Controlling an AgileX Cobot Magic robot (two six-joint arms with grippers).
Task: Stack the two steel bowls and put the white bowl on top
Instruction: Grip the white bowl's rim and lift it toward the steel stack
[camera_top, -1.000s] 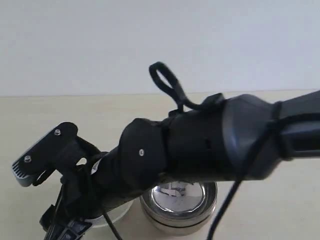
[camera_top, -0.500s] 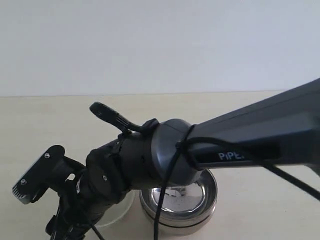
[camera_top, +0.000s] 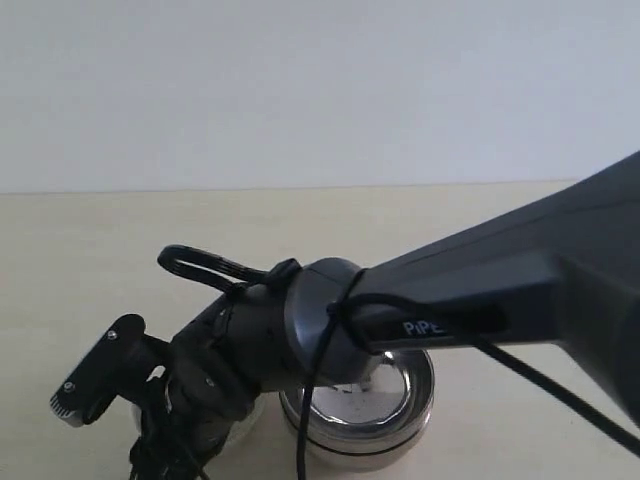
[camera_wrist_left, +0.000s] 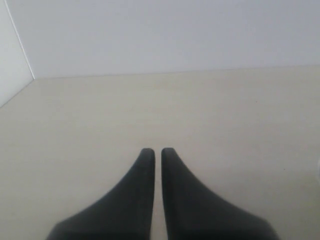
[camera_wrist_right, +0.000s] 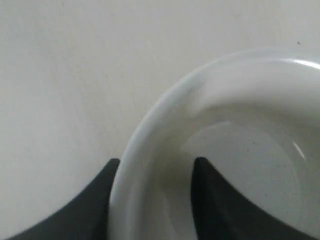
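Note:
The white bowl (camera_wrist_right: 235, 125) fills the right wrist view, glossy and empty. My right gripper (camera_wrist_right: 157, 162) straddles its rim: one finger sits against the outside wall, while the other finger (camera_wrist_right: 210, 195) is inside the bowl with a gap to the wall, so the gripper is open. In the exterior view only a sliver of the white bowl (camera_top: 250, 412) shows under the right arm (camera_top: 330, 335). Next to it stands shiny steel bowl ware (camera_top: 365, 430) with a banded wall; whether it is one bowl or two stacked I cannot tell. My left gripper (camera_wrist_left: 157, 150) is shut and empty.
The pale table (camera_top: 120, 240) runs back to a white wall. The right arm's dark forearm and its cable (camera_top: 315, 400) cross over the steel ware. The left wrist view holds only bare tabletop (camera_wrist_left: 200, 110), a wall corner and the edge of something white at the right.
The right arm has swung down and to the left, bringing its wrist lower over the white bowl. The steel ware has not moved.

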